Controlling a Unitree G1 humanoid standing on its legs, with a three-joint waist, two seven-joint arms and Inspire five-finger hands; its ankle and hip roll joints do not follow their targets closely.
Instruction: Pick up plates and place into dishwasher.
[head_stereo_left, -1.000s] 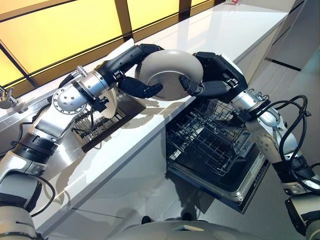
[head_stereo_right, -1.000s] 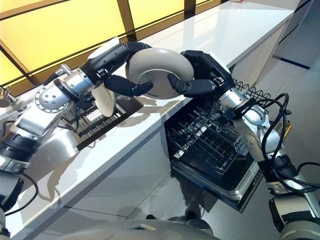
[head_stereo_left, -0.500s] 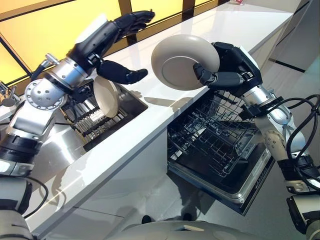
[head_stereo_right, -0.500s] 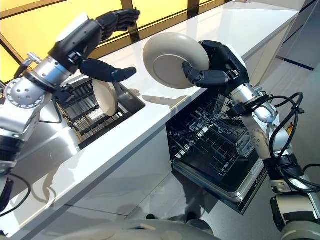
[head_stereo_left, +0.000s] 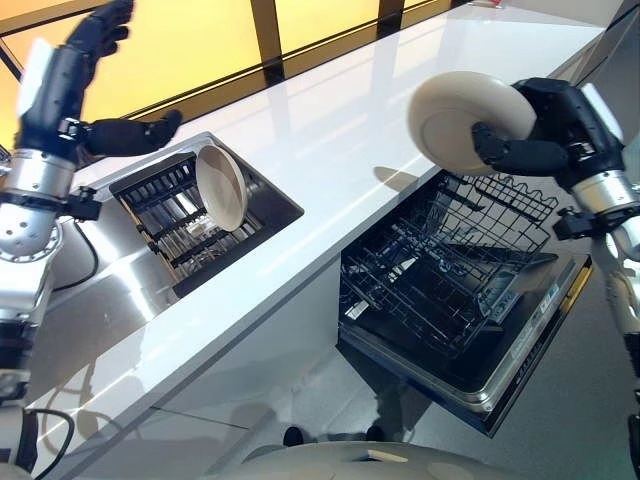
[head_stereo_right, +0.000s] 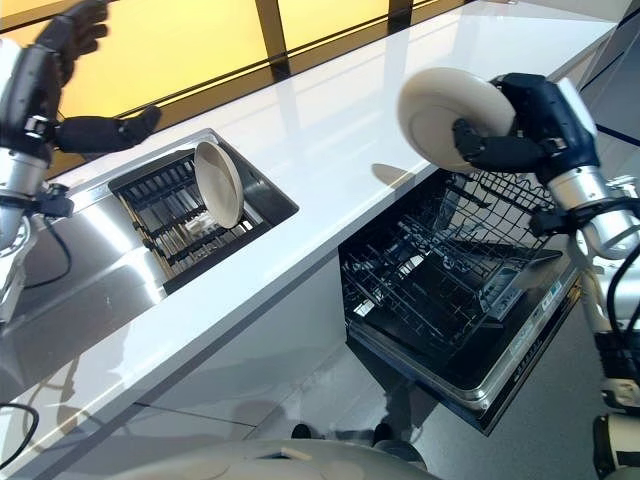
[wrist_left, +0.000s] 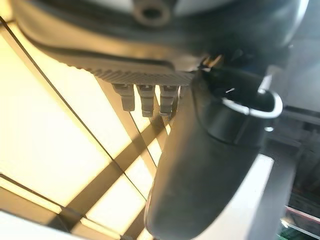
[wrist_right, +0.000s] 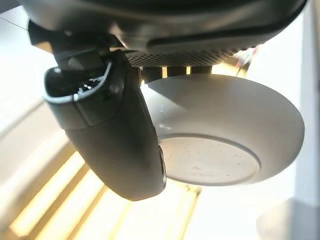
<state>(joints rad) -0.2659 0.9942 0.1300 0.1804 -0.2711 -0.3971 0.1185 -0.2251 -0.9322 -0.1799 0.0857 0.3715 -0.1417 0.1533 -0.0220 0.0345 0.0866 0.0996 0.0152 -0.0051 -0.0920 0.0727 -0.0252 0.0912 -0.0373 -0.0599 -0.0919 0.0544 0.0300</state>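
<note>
The right hand is curled round the rim of a plate, thumb pressed on its underside, w/ the plate held on edge in the air above the open dishwasher. Probably held upright so it can slide between the wire prongs of the rack w/o turning. A second plate stands on edge in the drying rack set in the sink, waiting its turn. The left hand hangs open, fingers spread, raised well apart over the sink end of the counter, empty & clear of the dishes.
</note>
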